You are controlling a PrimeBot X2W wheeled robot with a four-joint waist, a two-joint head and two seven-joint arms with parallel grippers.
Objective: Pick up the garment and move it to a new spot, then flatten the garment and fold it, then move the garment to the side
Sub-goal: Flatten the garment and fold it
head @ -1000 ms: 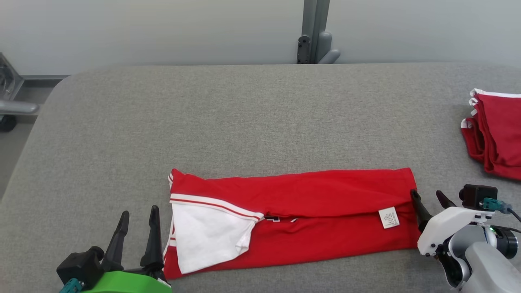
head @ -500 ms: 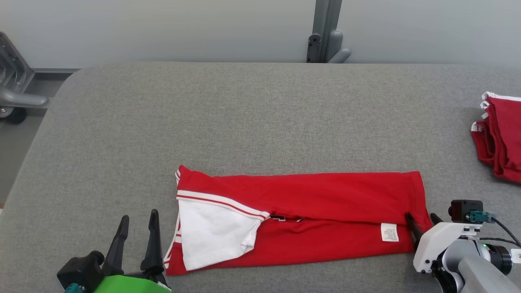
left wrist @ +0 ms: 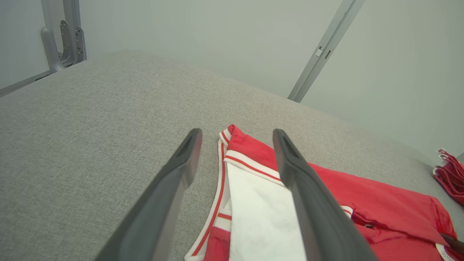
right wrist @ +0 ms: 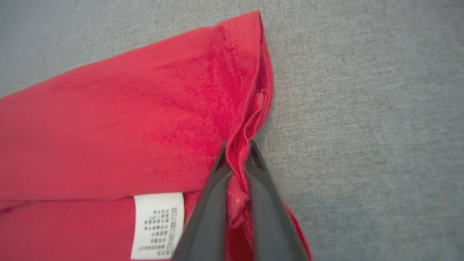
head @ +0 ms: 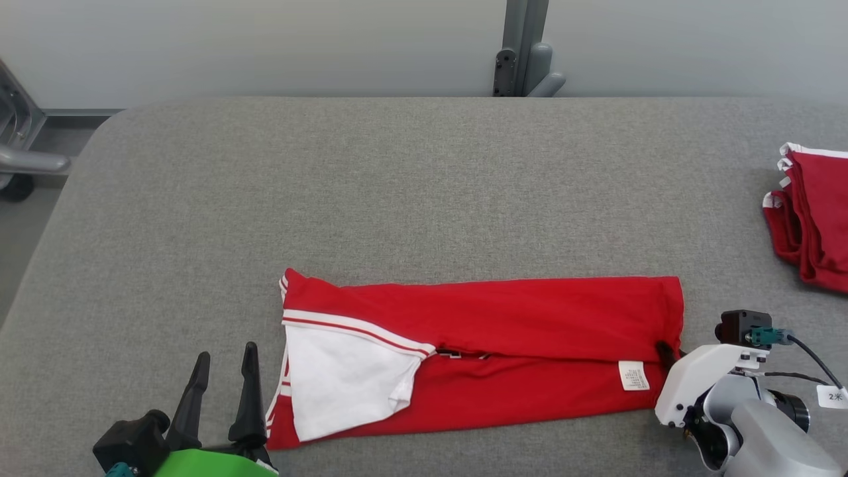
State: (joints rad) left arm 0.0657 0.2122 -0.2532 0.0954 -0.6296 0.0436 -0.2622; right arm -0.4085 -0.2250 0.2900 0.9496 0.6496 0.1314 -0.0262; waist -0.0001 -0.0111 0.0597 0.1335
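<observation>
At the lower left, our left gripper [head: 226,353] hangs over the grey fabric-covered table [head: 397,185] with its fingers apart and pointing away, just beside the white-trimmed end of the long, folded red-and-white jersey garment [head: 503,318]. The garment lies flat across the table's near half. At its right end our right gripper [right wrist: 237,146] reaches in low — fingers clamped together on a ridge of the red hem.
</observation>
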